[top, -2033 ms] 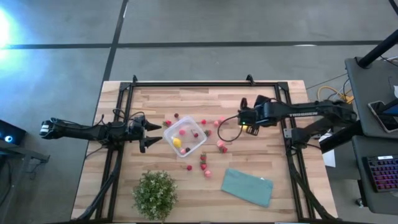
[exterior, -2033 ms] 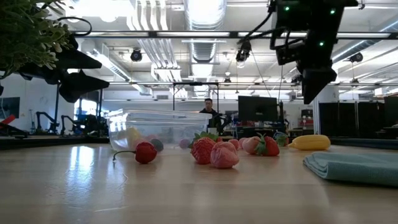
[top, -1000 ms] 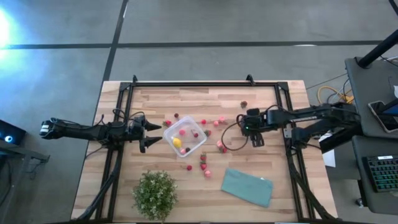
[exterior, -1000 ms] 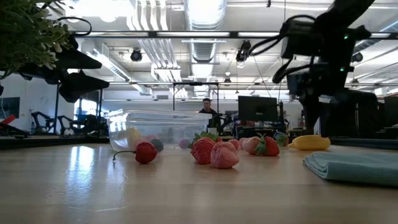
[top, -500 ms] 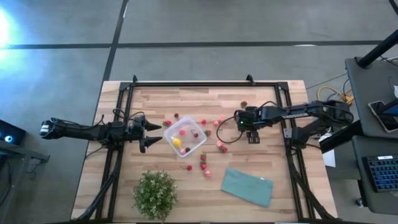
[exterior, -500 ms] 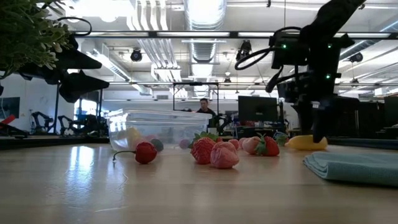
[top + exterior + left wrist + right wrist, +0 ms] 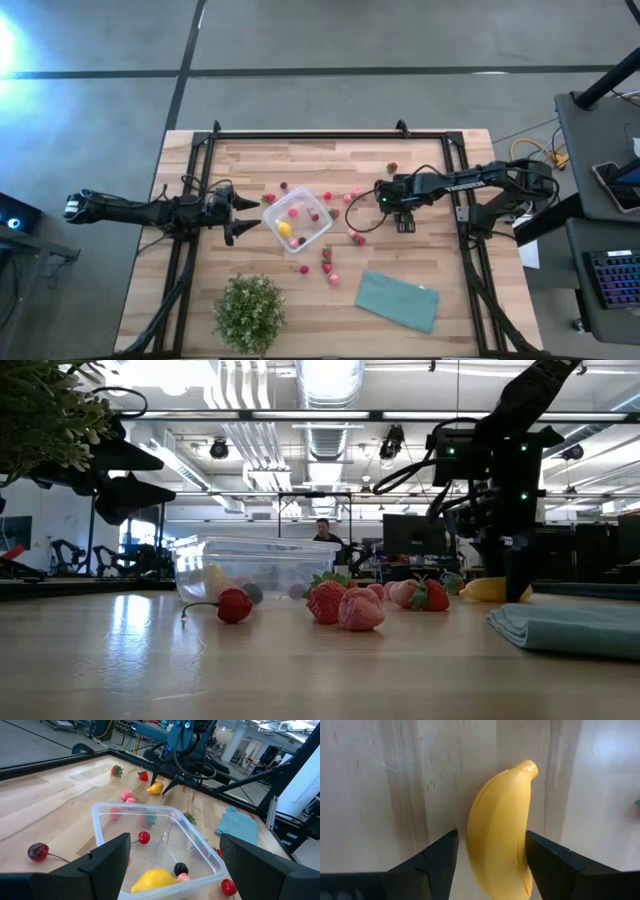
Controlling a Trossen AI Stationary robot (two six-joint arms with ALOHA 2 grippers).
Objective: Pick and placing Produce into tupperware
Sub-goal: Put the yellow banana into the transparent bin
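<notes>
Two open right gripper [image 7: 490, 865] fingers straddle the unlabelled banana [image 7: 500, 832].

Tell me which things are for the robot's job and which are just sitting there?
For the job:
banana, between the right pincer's open fingers
strawberries loose on the table
yellow fruit in the tupperware
left pincer, open beside it

Just sitting there:
potted plant
teal cloth

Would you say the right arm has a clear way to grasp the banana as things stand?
Probably yes: the right gripper is down over the banana with one open finger on either side, and nothing lies between fingers and fruit.
</notes>
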